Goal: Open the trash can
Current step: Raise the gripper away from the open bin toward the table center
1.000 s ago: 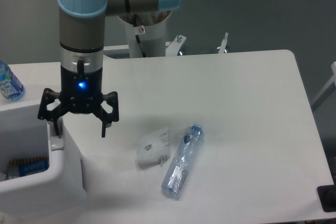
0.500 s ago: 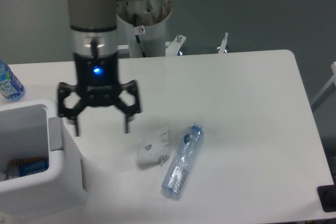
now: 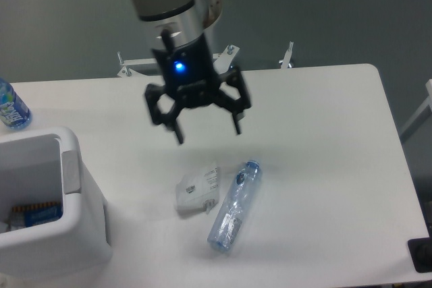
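Note:
The trash can (image 3: 74, 234) is a boxy white bin at the table's lower left. Its top stands open, and inside I see a dark cavity with a blue item at the bottom. A grey strip (image 3: 70, 173) runs along its right rim. My gripper (image 3: 208, 131) hangs open above the middle of the table, well to the right of the bin and above the white packet. Nothing is between its black fingers (image 3: 237, 123).
A crumpled white packet (image 3: 198, 188) and a clear plastic bottle (image 3: 233, 206) with a blue cap lie side by side in the table's centre. Another blue-labelled bottle (image 3: 11, 106) stands at the far left edge, behind the bin. The robot's base mounts behind the table.
The gripper has swung right and away from the bin's rim, ending over the table's middle. The bin's top stays open. Packet and bottle have not moved.

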You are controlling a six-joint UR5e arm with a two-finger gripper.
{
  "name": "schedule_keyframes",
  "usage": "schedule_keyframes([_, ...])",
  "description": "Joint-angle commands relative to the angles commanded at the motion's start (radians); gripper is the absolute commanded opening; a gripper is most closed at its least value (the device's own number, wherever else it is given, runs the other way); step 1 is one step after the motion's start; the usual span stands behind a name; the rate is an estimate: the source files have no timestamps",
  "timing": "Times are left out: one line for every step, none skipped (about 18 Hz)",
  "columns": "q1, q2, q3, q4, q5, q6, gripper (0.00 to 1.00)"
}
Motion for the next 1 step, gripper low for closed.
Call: schedule_keyframes([0.012,0.011,-0.011,-0.005,0.000,0.045,1.00])
